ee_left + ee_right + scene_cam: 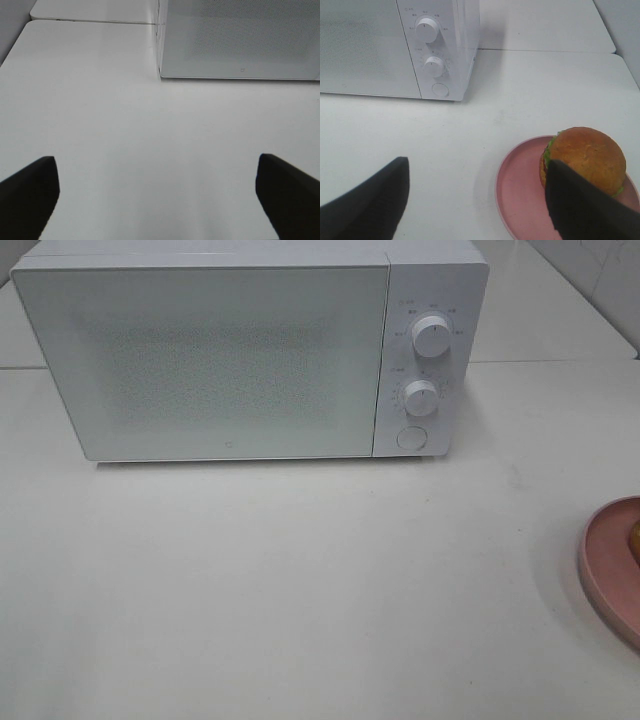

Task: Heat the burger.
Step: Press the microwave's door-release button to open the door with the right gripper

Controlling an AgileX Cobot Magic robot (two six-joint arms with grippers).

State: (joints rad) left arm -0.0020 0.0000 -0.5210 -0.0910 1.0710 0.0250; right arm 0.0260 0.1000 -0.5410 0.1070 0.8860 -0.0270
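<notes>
From the high camera I see the microwave [230, 355] standing at the far side of the worktop [300, 590], its door [200, 360] shut and facing me, with two knobs [432, 336] and a round button [411, 438] down its right-hand panel. The near worktop in front of the door is bare, which I judge leaves room for the door to swing. At the right edge, a pink plate [610, 565] is cut off by the frame, and only a golden sliver of the burger [635, 540] shows on it. Neither arm appears in this view. In the left wrist view, the left tool [155, 165] is spread to its widest with nothing between its fingers. It hangs over bare worktop, facing the microwave's near left corner, and I take that as a sensible spot for dealing with the door. In the right wrist view, the right tool [477, 167] is also well open and empty. The burger sits upright on the plate, on the worktop to the right of the microwave and nearer than it, with one finger [585, 205] partly covering it, though I cannot tell that they touch. Keeping the burger on the plate gives me a rim to carry it by. I judge nothing has begun, and the door comes first.
</notes>
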